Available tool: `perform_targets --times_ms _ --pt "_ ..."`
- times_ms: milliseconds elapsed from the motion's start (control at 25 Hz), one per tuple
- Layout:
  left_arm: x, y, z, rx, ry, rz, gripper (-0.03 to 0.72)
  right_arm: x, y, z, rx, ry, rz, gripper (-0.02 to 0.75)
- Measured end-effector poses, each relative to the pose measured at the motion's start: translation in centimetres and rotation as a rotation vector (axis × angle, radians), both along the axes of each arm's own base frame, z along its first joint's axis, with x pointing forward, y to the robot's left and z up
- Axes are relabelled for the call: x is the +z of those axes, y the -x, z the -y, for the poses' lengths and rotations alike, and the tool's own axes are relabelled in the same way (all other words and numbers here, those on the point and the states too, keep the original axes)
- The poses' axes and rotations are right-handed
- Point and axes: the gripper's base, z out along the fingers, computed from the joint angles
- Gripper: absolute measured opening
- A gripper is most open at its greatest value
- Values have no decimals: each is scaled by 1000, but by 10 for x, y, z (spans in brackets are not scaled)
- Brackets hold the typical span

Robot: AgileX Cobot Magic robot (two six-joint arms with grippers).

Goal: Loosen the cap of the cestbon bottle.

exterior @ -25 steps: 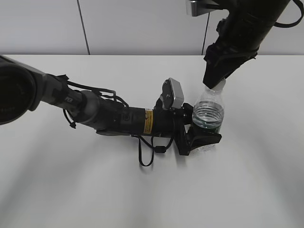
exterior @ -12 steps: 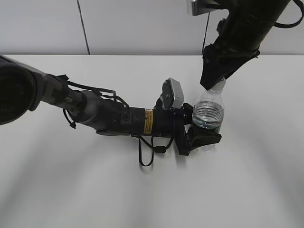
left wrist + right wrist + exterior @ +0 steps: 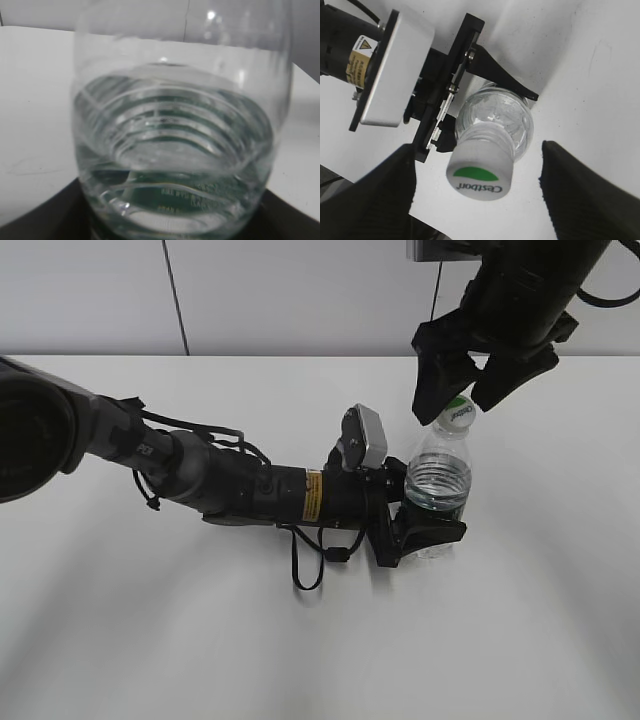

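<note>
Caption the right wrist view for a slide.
Open right claw straddles the white cap of the cestbon bottle, gripped low by the left claw.

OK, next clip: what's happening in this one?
The left gripper holds a small water bottle upright on the white table, clamped around its lower part. The right gripper hangs just above with its jaws open on either side of the white cap, not gripping it. The cap sits on the bottle's neck; whether it is loosened cannot be told.
</note>
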Motion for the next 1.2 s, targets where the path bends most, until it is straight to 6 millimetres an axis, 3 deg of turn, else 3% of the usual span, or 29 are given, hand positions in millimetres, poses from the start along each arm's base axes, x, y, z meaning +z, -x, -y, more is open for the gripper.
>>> perform_targets --times_ms 920,1200 --pt "0 0 0 0 0 0 501 -2 1 1 -35 9 -40 587" --pt "0 0 0 0 0 0 501 -14 -3 -1 -21 22 -61 503"
